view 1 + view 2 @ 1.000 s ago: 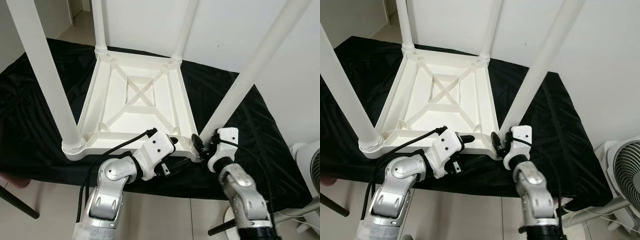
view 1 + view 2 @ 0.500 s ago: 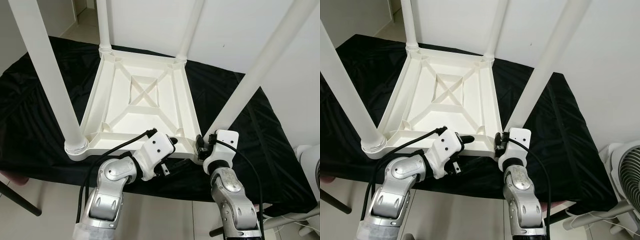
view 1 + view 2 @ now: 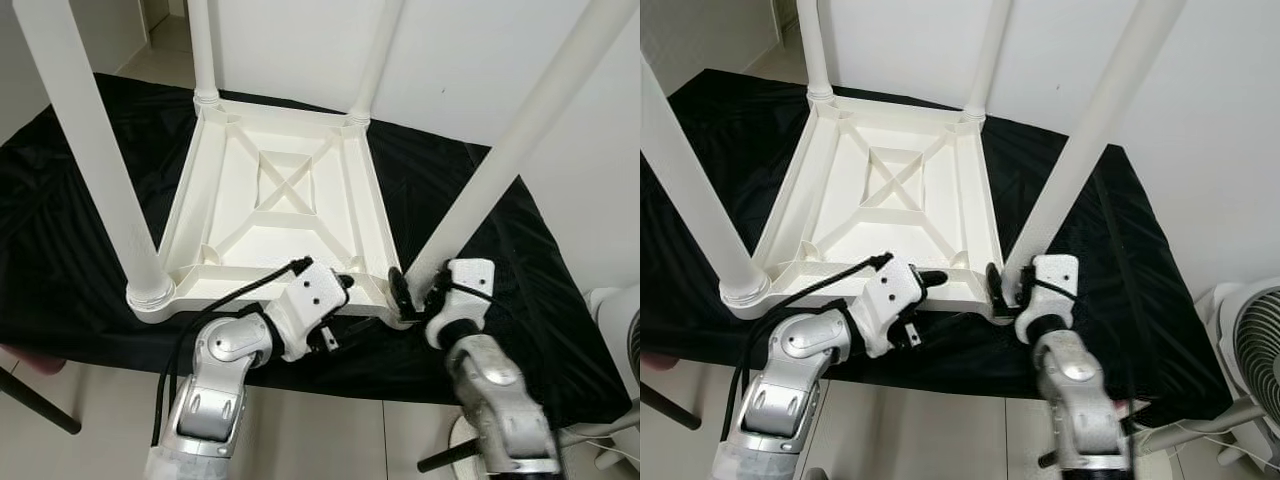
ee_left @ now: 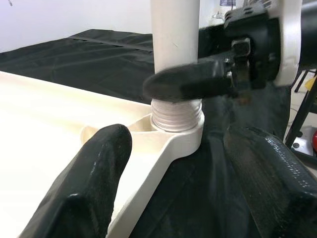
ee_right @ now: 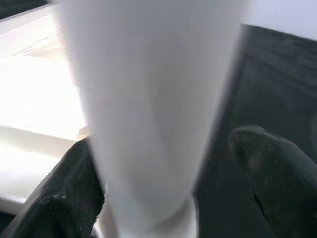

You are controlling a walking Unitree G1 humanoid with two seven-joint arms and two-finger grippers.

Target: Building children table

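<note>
Table: the upturned white plastic children's table top (image 3: 275,200) lies on a black cloth (image 3: 60,250).
Legs: four white round plastic legs; the near right one (image 3: 480,190) shows thread at its socket.
Right gripper (image 3: 412,296): fingers spread around that leg's base, seemingly not clamped.
Left gripper (image 4: 198,173): open, straddling the table's near edge.
Risk: the leg cross-threads or tilts if turned off-axis.

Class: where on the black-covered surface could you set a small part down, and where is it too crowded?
Free: black cloth left of the upturned table top, and cloth right of the near-right leg. Crowded: the near-right corner, where the left end effector and right end effector meet.
</note>
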